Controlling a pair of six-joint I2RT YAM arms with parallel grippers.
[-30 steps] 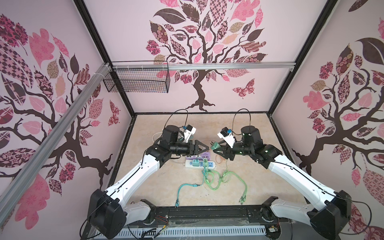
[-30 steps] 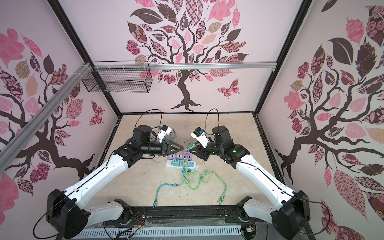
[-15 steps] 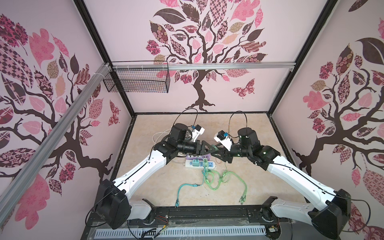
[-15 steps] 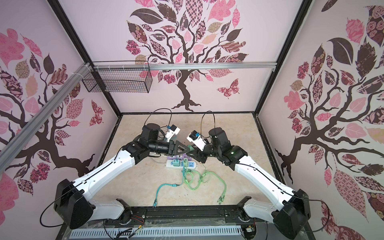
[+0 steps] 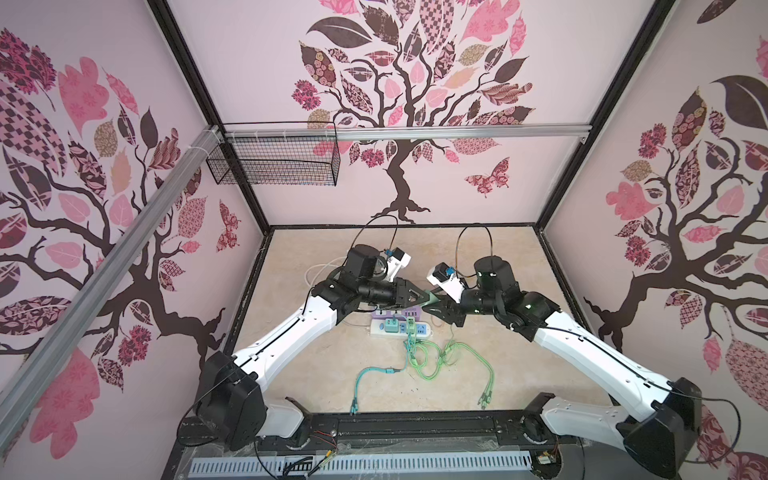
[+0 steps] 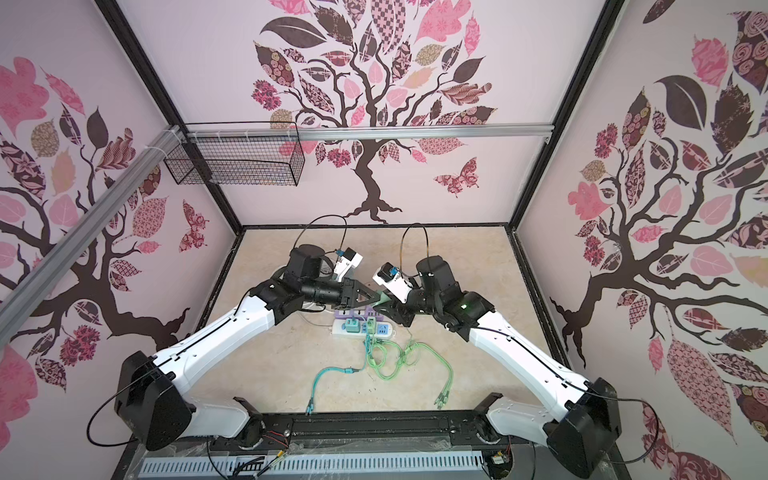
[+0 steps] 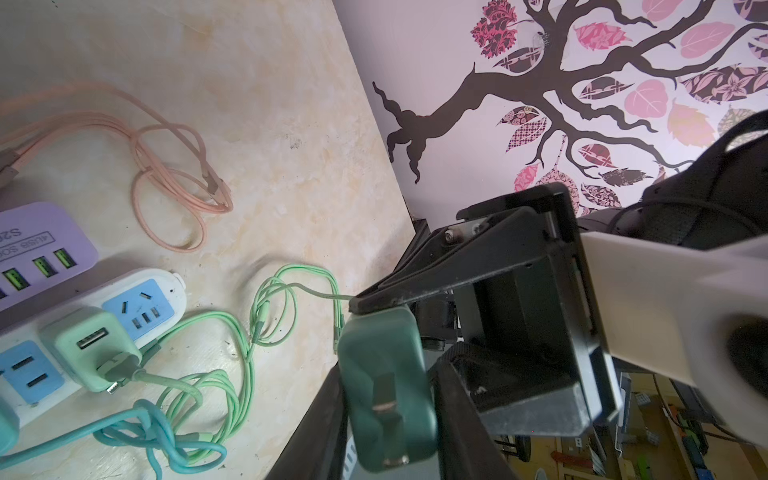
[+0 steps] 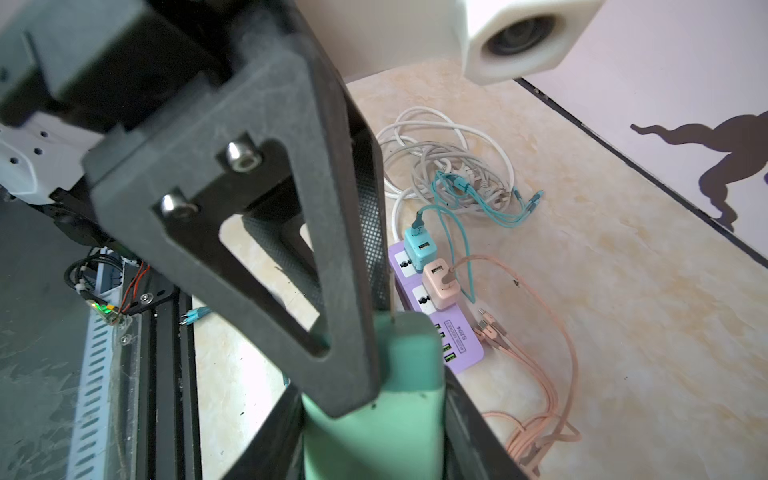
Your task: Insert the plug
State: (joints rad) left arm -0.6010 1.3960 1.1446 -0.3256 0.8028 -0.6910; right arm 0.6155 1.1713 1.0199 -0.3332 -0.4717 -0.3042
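Note:
A green plug point(image 5: 432, 298) point(image 6: 383, 300) hangs in the air above the power strips, between both grippers. My right gripper point(image 8: 374, 428) is shut on its body point(image 8: 411, 374). My left gripper point(image 7: 386, 399) comes from the opposite side and is shut on the same plug point(image 7: 382, 357), whose two metal prongs face the left wrist camera. The grippers meet tip to tip in both top views, left point(image 5: 423, 296) and right point(image 5: 435, 306). Below lies a white strip point(image 7: 166, 291) with a free blue socket point(image 7: 139, 309).
A light green charger point(image 7: 89, 343) sits in the white strip. The purple strip point(image 8: 461, 340) carries a teal charger point(image 8: 419, 247) and a pink charger point(image 8: 440, 282). Green cables point(image 5: 432, 361), a teal cable point(image 5: 370, 374), pink cables point(image 7: 174, 183) and a white cord point(image 8: 436, 141) lie around.
My left arm has swung right to meet the right gripper, and its jaws have closed from wide open onto the plug. The right gripper has shifted slightly left, still holding the plug.

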